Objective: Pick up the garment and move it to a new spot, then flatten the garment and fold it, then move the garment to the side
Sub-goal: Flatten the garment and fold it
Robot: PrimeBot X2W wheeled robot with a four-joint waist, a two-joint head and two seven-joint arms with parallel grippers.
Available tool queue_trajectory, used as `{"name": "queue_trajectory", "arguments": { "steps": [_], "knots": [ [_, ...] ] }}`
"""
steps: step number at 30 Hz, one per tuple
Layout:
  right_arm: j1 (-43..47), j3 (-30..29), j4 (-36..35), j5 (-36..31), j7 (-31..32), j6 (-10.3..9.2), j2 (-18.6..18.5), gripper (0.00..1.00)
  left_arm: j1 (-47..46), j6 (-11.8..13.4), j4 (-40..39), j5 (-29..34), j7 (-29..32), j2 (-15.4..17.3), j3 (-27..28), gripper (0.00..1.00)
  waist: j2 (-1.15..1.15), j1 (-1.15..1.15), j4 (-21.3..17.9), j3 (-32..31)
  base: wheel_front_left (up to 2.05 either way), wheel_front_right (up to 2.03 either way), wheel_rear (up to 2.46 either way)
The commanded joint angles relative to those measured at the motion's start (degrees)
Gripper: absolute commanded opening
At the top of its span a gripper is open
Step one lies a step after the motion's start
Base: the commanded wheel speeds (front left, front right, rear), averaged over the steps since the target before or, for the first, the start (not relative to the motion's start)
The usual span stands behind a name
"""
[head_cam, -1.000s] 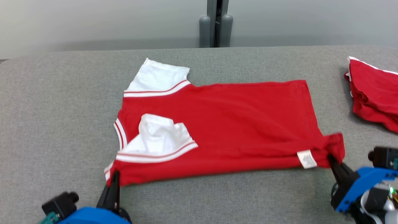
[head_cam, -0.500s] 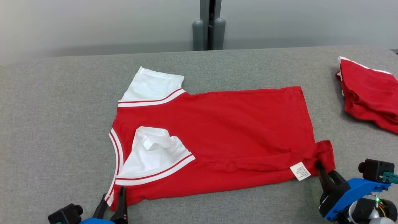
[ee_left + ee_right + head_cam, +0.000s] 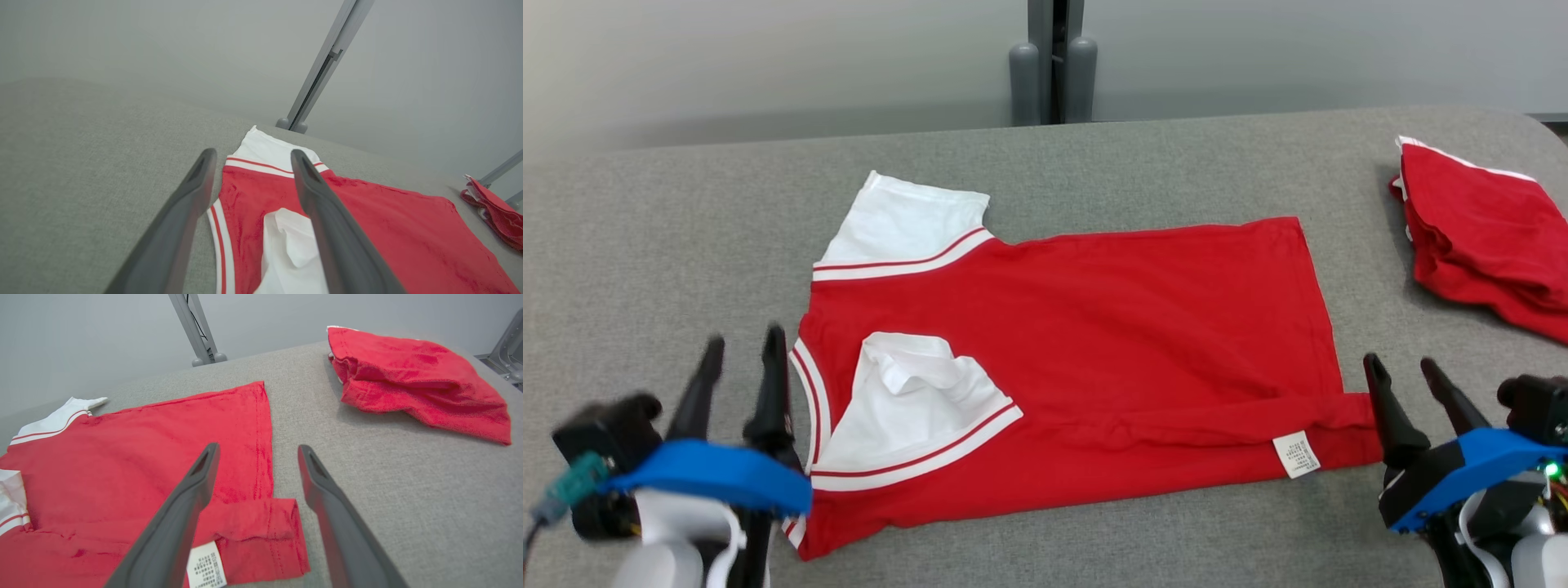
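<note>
red knit cloth, soft and matte, with white sleeves and striped white trim: the garment [image 3: 1094, 343] lies at the centre of the grey felt-like desk [image 3: 645, 245], collar toward 9 o'clock, hem toward 3 o'clock. the left hand [image 3: 745, 339] stands at 8 o'clock, just beside the collar trim, fingers spread wide and holding nothing. the right hand [image 3: 1399, 363] stands at 4 o'clock, just off the hem corner [image 3: 261, 522], likewise fully spread and empty.

condition noted: the near long edge is turned over onto the body, so the near sleeve [image 3: 915, 400] sits on top, crumpled at its cuff. the hem corner is doubled into a small flap beside the white label [image 3: 1296, 455]. the far sleeve [image 3: 907, 224] lies flat and unfolded at 11 o'clock. a second red pile [image 3: 1486, 229] rests well apart at 2 o'clock.

assessment: folding appears partly done. recommended: take the far edge at both ends together, pinch low against the desk, and carry it toward 6 o'clock at equal pace so the fold line runs straight. thin limp cloth is likely to drag and wrinkle on the napped surface, so lift before moving and press out the crumpled sleeve first.
</note>
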Motion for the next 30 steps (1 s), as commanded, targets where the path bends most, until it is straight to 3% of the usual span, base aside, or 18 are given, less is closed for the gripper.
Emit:
{"name": "queue_trajectory", "arguments": {
  "steps": [1,6,14,18,19,23,30],
  "knots": [
    [-0.96,0.16,-1.03,-0.38,-0.3,0.01,-0.01,1.0,-2.05,0.37,-0.46,0.42,0.38,0.56,-0.07,1.0,0.0,0.0,-0.17,0.25,0.0,0.0,0.0],
    [-2.53,1.97,-4.97,-2.21,-0.82,0.01,0.0,1.0,-10.21,0.35,-0.67,1.95,2.17,3.15,0.16,1.0,0.0,0.0,-1.48,1.97,0.0,0.0,0.0],
    [-6.16,6.15,-5.08,-2.59,-2.93,0.01,-0.01,1.0,-21.57,-2.54,6.77,3.41,6.34,6.83,-2.02,1.0,0.0,0.0,-4.0,6.87,0.0,0.0,0.0],
    [-9.54,9.64,-4.45,-2.07,-3.83,0.01,-0.02,1.0,-29.17,-4.25,12.32,5.35,12.19,10.84,-4.14,1.0,0.0,0.0,-6.23,11.02,0.0,0.0,0.0],
    [-11.55,11.52,-4.14,-1.94,-4.24,0.01,-0.03,1.0,-33.04,-5.12,14.77,6.1,15.83,13.31,-5.13,1.0,0.0,0.0,-7.67,13.19,0.0,0.0,0.0],
    [-15.38,14.73,-3.3,-1.9,-5.18,0.01,-0.03,1.0,-39.92,-6.36,18.7,6.42,24.23,17.96,-6.63,1.0,0.0,0.0,-10.67,17.07,0.0,0.0,0.0],
    [-19.58,17.43,-1.26,-1.24,-7.16,0.01,-0.01,1.0,-47.41,-7.3,21.57,5.13,36.57,22.97,-9.22,1.0,0.0,0.0,-14.38,21.64,0.0,0.0,0.0]
  ]
}}
